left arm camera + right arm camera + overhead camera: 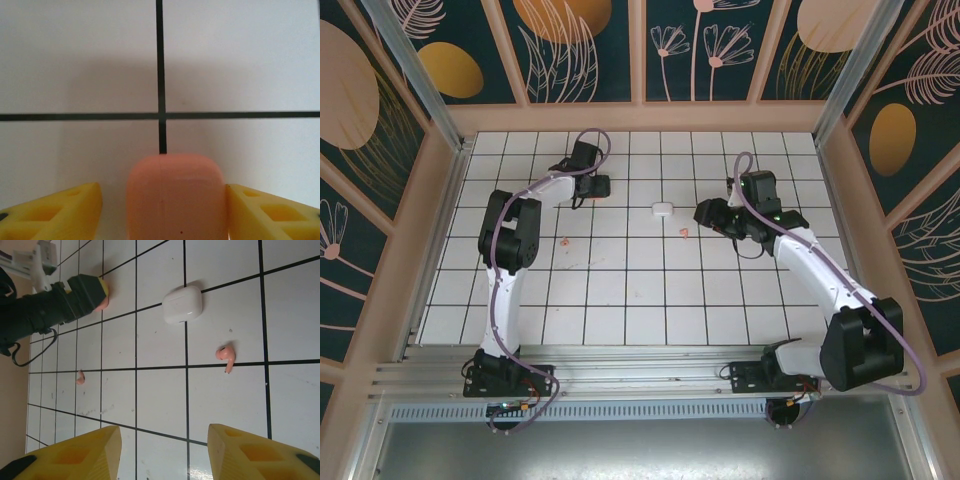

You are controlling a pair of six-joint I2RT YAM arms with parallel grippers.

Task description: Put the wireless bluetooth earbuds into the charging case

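A salmon-pink charging case stands on the tiles between the yellow fingers of my left gripper. The right finger touches the case and the left finger stands a small gap off it, so the jaws are open around it. From above, the left gripper is at the back left. One pink earbud lies just ahead of my open, empty right gripper. A second pink earbud lies further left.
A shut white case lies mid-table between the two grippers. In the right wrist view the left gripper shows with the pink case at its tip. Wooden walls ring the tiled floor.
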